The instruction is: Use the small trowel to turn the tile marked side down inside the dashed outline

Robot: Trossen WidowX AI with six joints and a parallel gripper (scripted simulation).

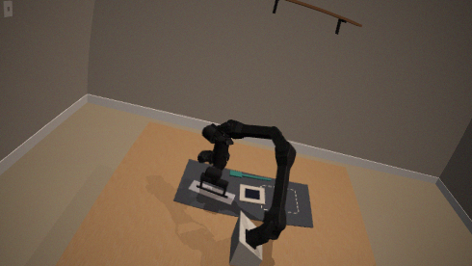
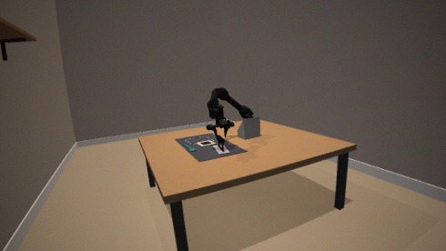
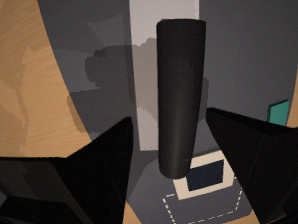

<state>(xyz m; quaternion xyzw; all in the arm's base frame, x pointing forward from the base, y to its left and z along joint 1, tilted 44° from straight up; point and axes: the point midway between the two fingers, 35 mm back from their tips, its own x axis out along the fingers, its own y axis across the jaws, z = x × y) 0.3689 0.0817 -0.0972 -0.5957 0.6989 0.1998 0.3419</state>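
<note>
A trowel with a pale blade (image 1: 230, 199) (image 3: 145, 20) and a raised black bar handle (image 3: 180, 90) lies on the left part of the dark mat (image 1: 304, 217) (image 2: 205, 156) in the top view. My gripper (image 1: 213, 185) (image 2: 221, 135) (image 3: 169, 117) is open, its fingers on either side of the handle, with a visible gap on the left in the wrist view. The tile (image 1: 252, 194) (image 2: 206, 143) (image 3: 205, 175) lies flat, its dark square marking up. It overlaps the left edge of the dashed outline (image 1: 297, 199), mostly outside it in the top view.
A teal flat-bladed tool (image 1: 236, 173) (image 2: 189, 148) (image 3: 278, 114) with a thin handle lies on the mat beside the tile. The arm rises from a grey wedge-shaped block (image 1: 241, 251) (image 2: 250, 129) on the table (image 2: 273, 155). A shelf (image 1: 323, 13) (image 2: 15, 32) is on the wall.
</note>
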